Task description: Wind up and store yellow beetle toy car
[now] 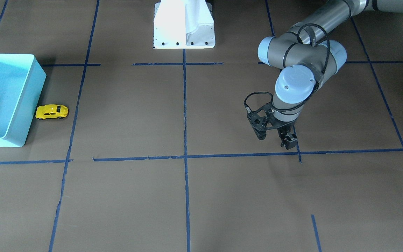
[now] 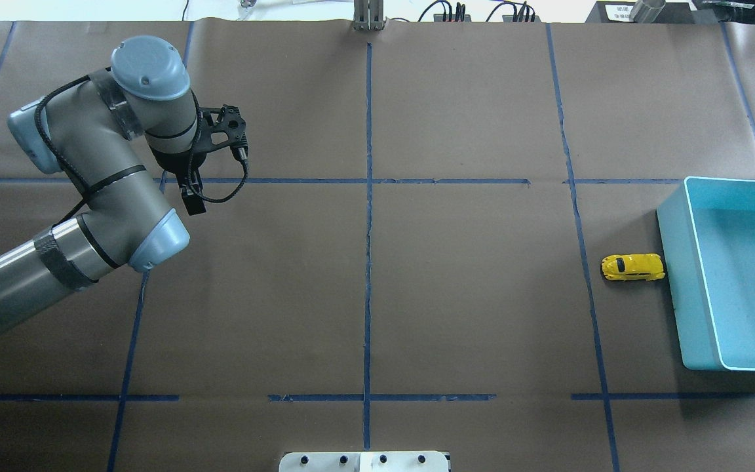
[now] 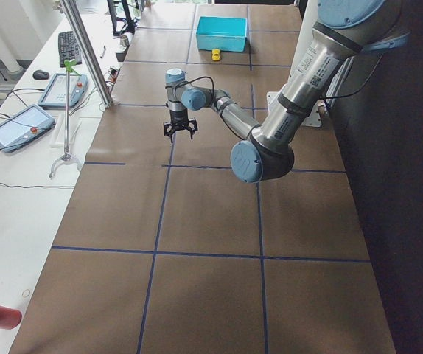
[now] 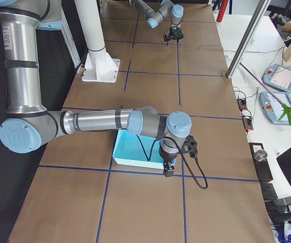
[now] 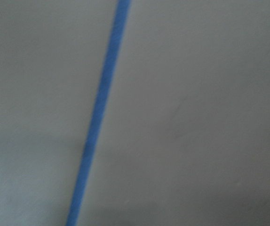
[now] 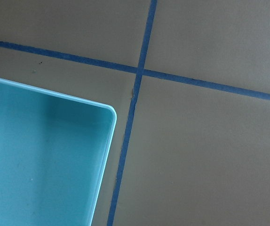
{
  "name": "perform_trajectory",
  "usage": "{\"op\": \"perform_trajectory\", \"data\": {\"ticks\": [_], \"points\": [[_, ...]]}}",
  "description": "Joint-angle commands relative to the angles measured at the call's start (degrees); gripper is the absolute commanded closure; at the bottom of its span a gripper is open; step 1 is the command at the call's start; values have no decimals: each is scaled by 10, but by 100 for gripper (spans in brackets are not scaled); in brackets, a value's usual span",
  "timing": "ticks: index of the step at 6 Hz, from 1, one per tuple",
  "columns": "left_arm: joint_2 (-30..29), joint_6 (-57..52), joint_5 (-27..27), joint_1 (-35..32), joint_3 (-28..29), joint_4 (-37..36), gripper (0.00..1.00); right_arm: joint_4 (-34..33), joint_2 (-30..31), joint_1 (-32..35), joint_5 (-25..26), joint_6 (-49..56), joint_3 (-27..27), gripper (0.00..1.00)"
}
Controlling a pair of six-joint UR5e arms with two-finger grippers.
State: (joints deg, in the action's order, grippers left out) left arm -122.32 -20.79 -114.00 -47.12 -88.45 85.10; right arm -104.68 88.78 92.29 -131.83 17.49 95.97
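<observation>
On counter (image 2: 449, 295): yellow beetle toy car (image 2: 633, 267) just beside bin (image 2: 682, 282).
Only rt-side view shows right gripper (image 4: 167, 172), fingers can't tell; left gripper (image 1: 289, 142) fingers apart, empty.

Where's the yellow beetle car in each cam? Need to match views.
Front-facing: yellow beetle car left, beside light blue bin.
Overhead: car right, beside bin.
Exterior left: car top, by bin.
Exterior right: not visible.
Left wrist: no.
Right wrist: no.
Landmark: bin.

Brown table (image 2: 469, 295), yellow toy car (image 2: 633, 267), blue bin (image 2: 685, 288)
</observation>
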Motion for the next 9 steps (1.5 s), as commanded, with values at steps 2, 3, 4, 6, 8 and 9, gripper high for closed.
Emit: {"op": "perform_trajectory", "data": {"ticks": [2, 3, 4, 6, 8, 9], "points": [[114, 1, -59, -128, -34, -6, 0, 1, -2, -1, 1, 4, 3, 0], [151, 1, -108, -200, -30, -7, 0, 1, -1, -1, 0, 5, 4, 0], [209, 0, -159, -277, -26, -27, 0, 1, -2, -1, -2, 5, 4, 0], [275, 80, -170, -375, -11, -21, 0, 1, -1, -2, -2, -3, 4, 0], [296, 160, -233, -432, -10, -28, 0, 1, -1, -1, 0, -4, 4, 0], [304, 184, -263, -453, -11, -24, 0, 1, -2, -1, -2, -4, 5, 0]]}}
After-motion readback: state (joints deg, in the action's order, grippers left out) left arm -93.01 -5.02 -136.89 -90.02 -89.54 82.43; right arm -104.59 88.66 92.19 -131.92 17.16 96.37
